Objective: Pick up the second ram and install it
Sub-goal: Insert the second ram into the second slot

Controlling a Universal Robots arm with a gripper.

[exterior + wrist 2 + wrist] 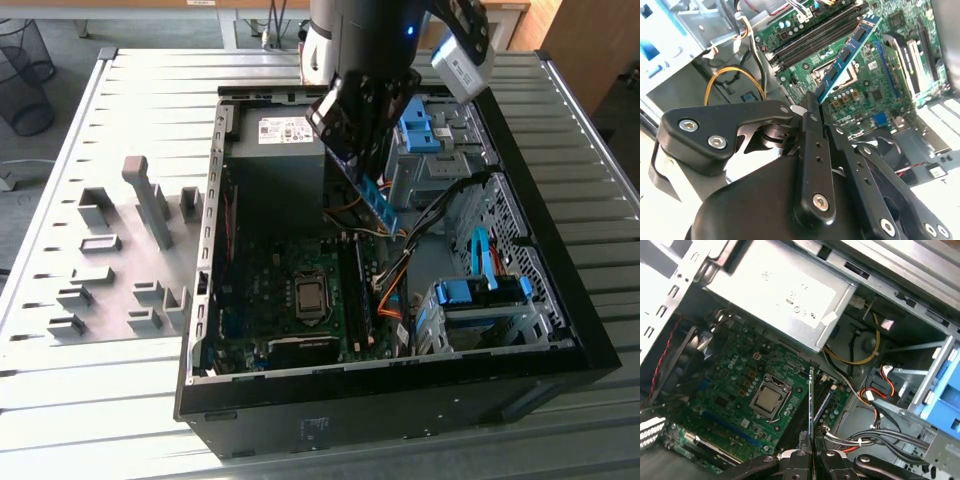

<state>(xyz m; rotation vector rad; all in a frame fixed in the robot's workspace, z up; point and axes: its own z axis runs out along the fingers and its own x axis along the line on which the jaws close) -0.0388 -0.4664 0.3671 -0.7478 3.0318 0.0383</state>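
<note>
The open computer case [560, 350] lies on its side on a slatted metal table [120, 400], and the arm reaches down into it from above, so the pick-up half of the job looks done while the seating is not. The gripper [362, 165] hangs above the motherboard [260, 290], its fingers [812, 150] clenched on one end of the second ram [378, 203], which slants down and away from the jaws, clear of the board and touching nothing else that I can see. In the second wrist view the blue stick [847, 52] with its row of dark chips points over the processor socket [840, 75] towards the long black memory slots [810, 42]; in the first wrist view it appears edge-on as a thin upright line [811, 400] above those slots [802, 422], just beside the socket [769, 399]. It is not yet in a slot. Room is tight: the silver power supply [785, 295] sits on one side, the drive cage with its light-blue clips [425, 130] on the other, and loose orange and black cables [395, 285] trail near the slots.
</note>
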